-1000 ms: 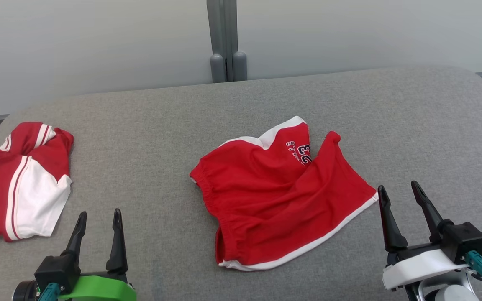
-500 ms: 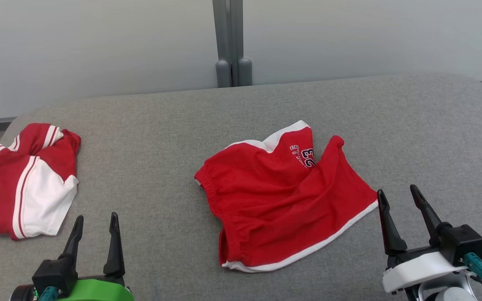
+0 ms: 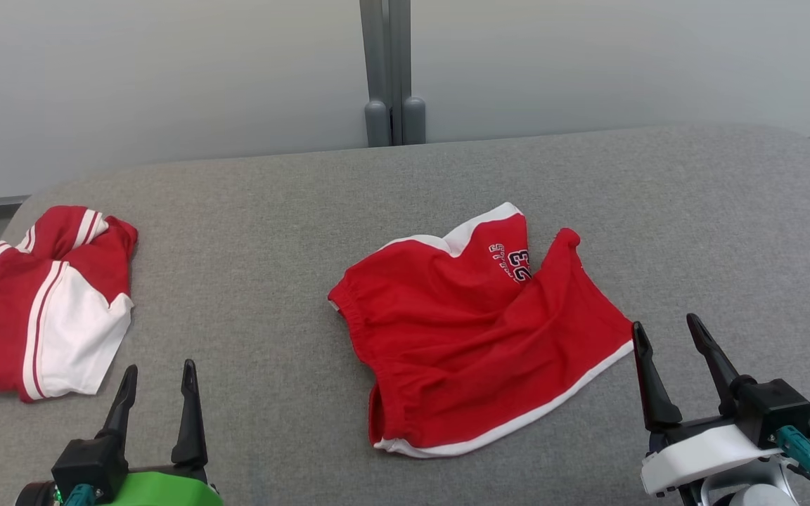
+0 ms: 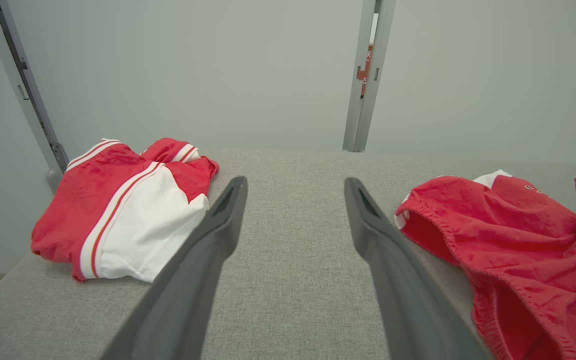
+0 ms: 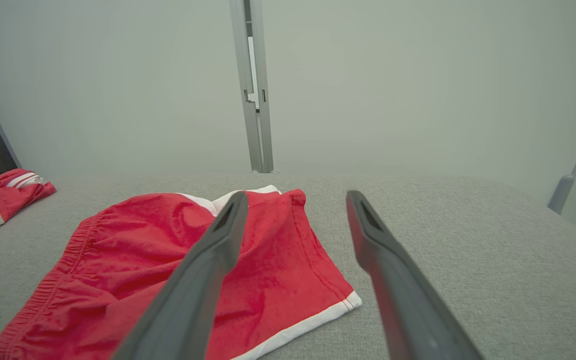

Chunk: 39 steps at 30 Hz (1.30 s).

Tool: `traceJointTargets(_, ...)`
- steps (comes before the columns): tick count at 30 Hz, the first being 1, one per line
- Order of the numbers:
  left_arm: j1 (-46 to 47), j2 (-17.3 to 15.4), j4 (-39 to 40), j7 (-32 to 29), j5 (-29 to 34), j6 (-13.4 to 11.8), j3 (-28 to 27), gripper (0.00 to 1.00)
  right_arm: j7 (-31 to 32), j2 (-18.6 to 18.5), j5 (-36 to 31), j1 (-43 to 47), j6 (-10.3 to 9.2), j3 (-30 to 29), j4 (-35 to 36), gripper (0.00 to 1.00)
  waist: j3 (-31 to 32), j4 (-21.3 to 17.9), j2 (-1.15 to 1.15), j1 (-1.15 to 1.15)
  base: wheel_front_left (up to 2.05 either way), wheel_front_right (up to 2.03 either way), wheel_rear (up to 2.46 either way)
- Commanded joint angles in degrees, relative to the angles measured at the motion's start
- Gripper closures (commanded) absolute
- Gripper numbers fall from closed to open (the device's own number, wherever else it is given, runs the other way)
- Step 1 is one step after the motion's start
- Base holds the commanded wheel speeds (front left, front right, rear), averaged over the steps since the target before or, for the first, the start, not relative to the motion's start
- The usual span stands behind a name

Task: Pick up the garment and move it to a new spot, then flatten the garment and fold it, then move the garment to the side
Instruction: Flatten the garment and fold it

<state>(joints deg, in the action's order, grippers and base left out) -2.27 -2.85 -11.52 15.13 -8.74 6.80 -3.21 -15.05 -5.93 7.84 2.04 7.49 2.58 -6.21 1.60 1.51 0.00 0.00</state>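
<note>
Two spread, empty tools, left tool (image 3: 159,365) and right tool (image 3: 664,321), sit at the near edge of the surface (image 3: 271,211); pinching the rumpled shorts (image 3: 475,337) mid-surface through overlapped layers could lift them bunched.

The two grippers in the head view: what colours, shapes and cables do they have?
Both have two long, dark, tapering fingers on a black block. The left gripper sits on a bright green housing, the right gripper on a white one. Each carries a teal connector; a dark cable leaves the right one.
</note>
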Motion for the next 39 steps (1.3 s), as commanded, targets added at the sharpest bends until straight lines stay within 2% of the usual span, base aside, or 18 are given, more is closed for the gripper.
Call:
traceJointTargets(1, -0.8, -0.1, 0.1, 0.0, 0.5, 0.1, -0.1, 0.00, -0.2, 0.0, -0.2, 0.4, 0.01, 0.0, -0.2, 0.00, -0.1, 0.0, 0.00, 0.00, 0.00, 0.00, 0.00)
traceJointTargets(13, -0.4, -0.1, -0.3, 0.0, 0.5, 0.2, 1.1, 0.00, -0.2, 0.0, -0.3, -0.5, 0.01, -0.4, -1.1, 0.00, -0.7, 0.0, 0.00, 0.00, 0.00, 0.00, 0.00)
traceJointTargets(20, 0.9, -0.1, -1.6, 0.0, 0.8, 0.6, 5.2, 0.00, -0.2, -1.3, -0.8, -4.1, 0.01, -0.9, -5.9, 0.00, -1.6, -0.1, 0.00, 0.00, 0.00, 0.00, 0.00)
traceJointTargets(24, 2.0, -0.2, -3.3, 0.0, 1.4, 0.7, 11.1, 0.00, -0.2, -2.4, -1.7, -7.0, 0.01, -1.1, -10.3, 0.00, -2.8, 0.1, 0.00, 0.00, 0.00, 0.00, 0.00)
traceJointTargets(31, 5.3, -2.0, -7.0, 0.0, -0.7, 0.7, 25.6, 0.00, -0.2, -3.6, -2.8, -14.0, 0.01, -1.6, -20.3, 0.00, -6.3, 0.2, 0.00, 0.00, 0.00, 0.00, 0.00)
traceJointTargets(39, 9.9, -4.0, -12.3, 0.0, -3.9, 0.7, 36.6, 0.00, -0.2, -3.5, -3.2, -22.5, 0.01, -2.3, -32.3, 0.00, -11.0, 0.0, 0.00, 0.00, 0.00, 0.00, 0.00)
